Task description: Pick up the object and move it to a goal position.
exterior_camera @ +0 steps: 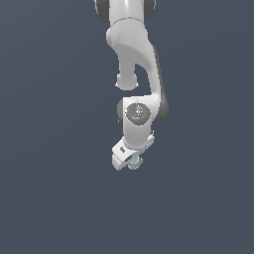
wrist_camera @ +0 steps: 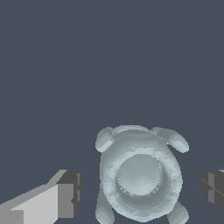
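The object [wrist_camera: 140, 175] is a pale blue-grey, glassy round item with small knobs on its sides. In the wrist view it sits between my two dark finger pads [wrist_camera: 70, 192], with a gap on each side. My gripper [wrist_camera: 142, 190] is open around it. In the exterior view the object [exterior_camera: 135, 163] peeks out just below the white gripper [exterior_camera: 130, 159], mostly hidden by the hand. The arm reaches down from the top of the exterior view.
A plain dark blue-grey surface [exterior_camera: 59, 198] fills both views. No other object or edge shows.
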`<state>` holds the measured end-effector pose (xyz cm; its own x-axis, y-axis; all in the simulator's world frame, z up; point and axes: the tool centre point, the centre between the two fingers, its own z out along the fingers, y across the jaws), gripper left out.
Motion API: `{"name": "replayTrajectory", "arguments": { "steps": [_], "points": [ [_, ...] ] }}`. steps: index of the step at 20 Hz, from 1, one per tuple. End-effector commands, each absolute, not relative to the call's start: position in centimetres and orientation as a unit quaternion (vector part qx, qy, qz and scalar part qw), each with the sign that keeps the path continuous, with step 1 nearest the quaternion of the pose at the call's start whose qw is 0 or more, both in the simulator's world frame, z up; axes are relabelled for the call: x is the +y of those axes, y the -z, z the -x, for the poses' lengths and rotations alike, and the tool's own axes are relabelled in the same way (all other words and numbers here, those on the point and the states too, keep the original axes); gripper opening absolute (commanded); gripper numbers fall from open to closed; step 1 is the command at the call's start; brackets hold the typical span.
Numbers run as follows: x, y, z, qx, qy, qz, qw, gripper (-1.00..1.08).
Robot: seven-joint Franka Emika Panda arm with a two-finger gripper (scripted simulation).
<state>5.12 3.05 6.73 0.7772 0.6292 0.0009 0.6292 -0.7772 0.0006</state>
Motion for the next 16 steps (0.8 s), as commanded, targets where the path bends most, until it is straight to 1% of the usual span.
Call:
{"name": "replayTrajectory", "arguments": {
  "steps": [1, 4, 8, 9, 16],
  "points": [
    [3.1, -5.3, -5.0, 0.334, 0.0, -0.942, 0.0, 1.0],
    [3.0, -4.2, -5.0, 0.335, 0.0, -0.942, 0.0, 1.0],
    [3.0, -4.0, -5.2, 0.335, 0.0, -0.942, 0.0, 1.0],
    [3.0, -4.0, -5.2, 0.335, 0.0, -0.942, 0.0, -1.0],
    [3.0, -4.0, -5.2, 0.335, 0.0, -0.942, 0.0, -1.0]
  ]
}}
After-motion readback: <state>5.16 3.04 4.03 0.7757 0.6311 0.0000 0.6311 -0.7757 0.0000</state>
